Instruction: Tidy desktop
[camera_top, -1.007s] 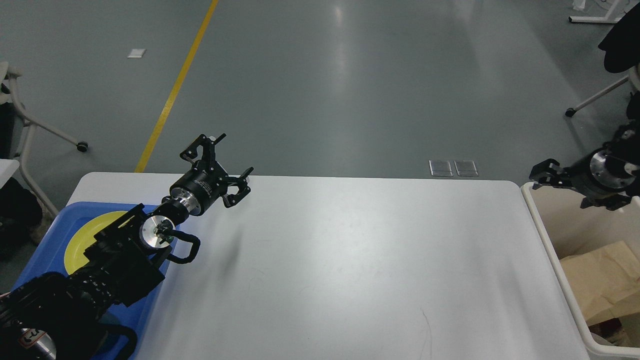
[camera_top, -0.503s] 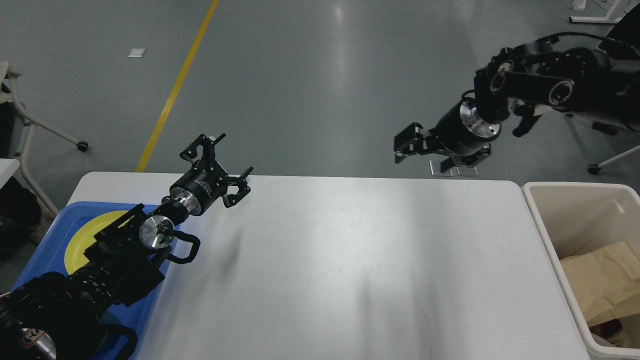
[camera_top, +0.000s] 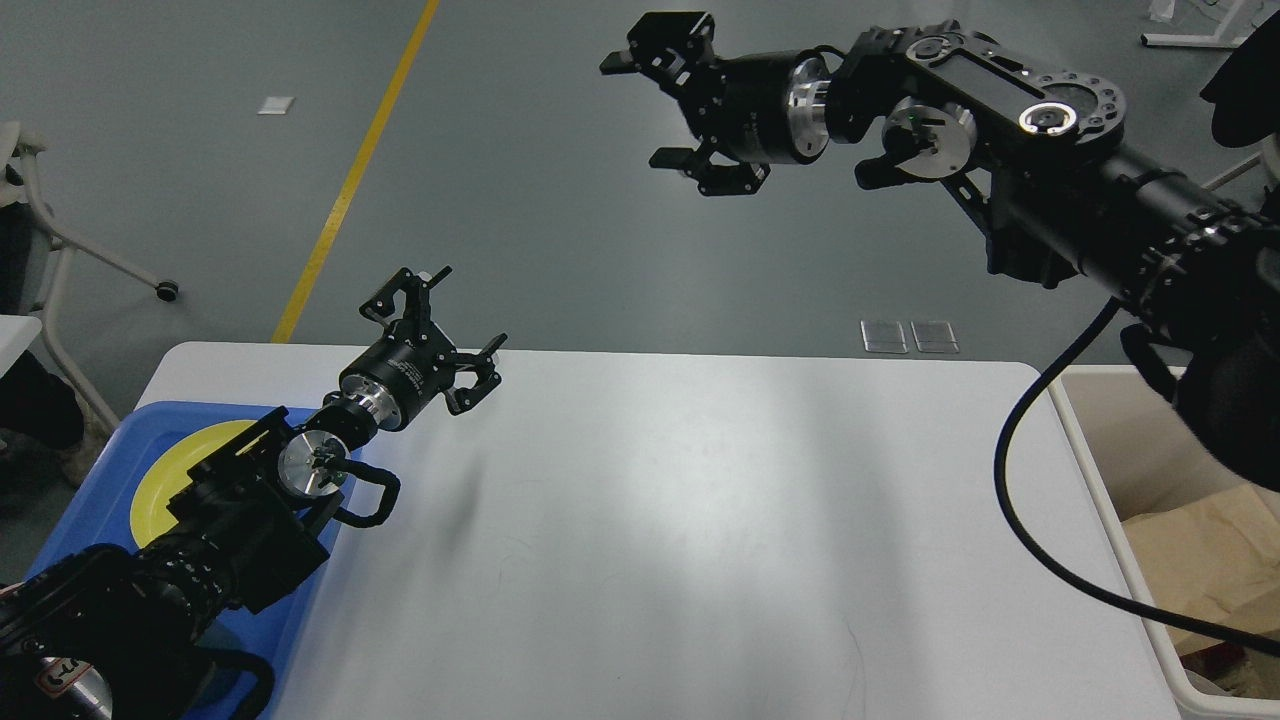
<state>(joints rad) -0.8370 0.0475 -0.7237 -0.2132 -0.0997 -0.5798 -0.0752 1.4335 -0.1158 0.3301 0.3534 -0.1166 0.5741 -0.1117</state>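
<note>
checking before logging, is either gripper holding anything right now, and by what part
Nothing is held: the left gripper and the right gripper are both open and empty.

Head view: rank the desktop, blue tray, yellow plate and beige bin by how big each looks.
1. desktop
2. blue tray and beige bin: both cut off or covered, so unranked
3. yellow plate, partly under the left arm

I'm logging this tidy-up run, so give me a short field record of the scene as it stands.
desktop: white, bare where visible
left gripper: open, empty, above the desktop's far left corner
right gripper: open, empty, raised high beyond the far edge
blue tray: at left, holds a yellow plate
beige bin: at right, brown paper inside
</note>
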